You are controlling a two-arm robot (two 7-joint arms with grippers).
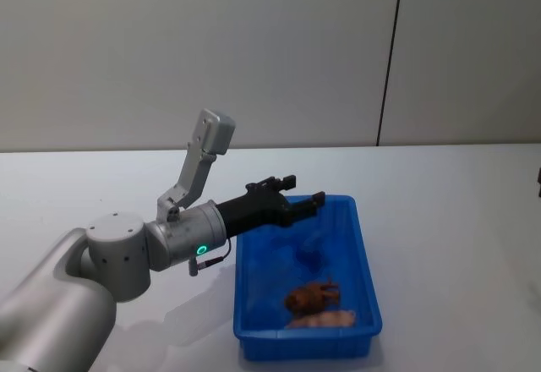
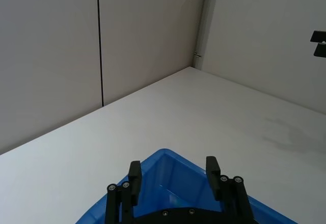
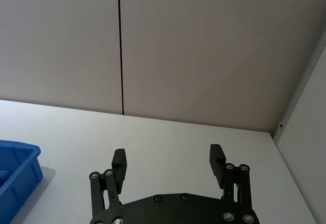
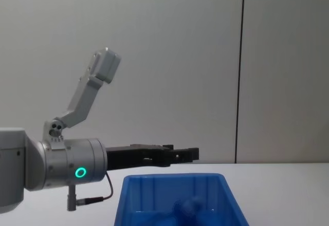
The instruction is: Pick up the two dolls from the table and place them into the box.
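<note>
The blue box [image 1: 365,281] stands on the white table [image 1: 448,194], right of centre. Both dolls lie inside it near its front end: the brown animal doll [image 1: 310,296] and, just in front of it, the pale pink doll [image 1: 326,320]. My left gripper [image 1: 303,200] hangs open and empty above the box's far left part; the left wrist view shows its spread fingers [image 2: 135,175] over the box's corner [image 2: 164,155]. In the chest view the left gripper [image 4: 186,155] is level above the box rim [image 4: 175,177]. My right gripper [image 3: 168,159] is open and empty, off to the right of the box [image 3: 18,169].
A plain grey wall with a dark vertical seam [image 1: 390,59] runs behind the table. Bare tabletop lies to the left, behind and to the right of the box. The left arm's grey housing [image 1: 127,258] fills the lower left.
</note>
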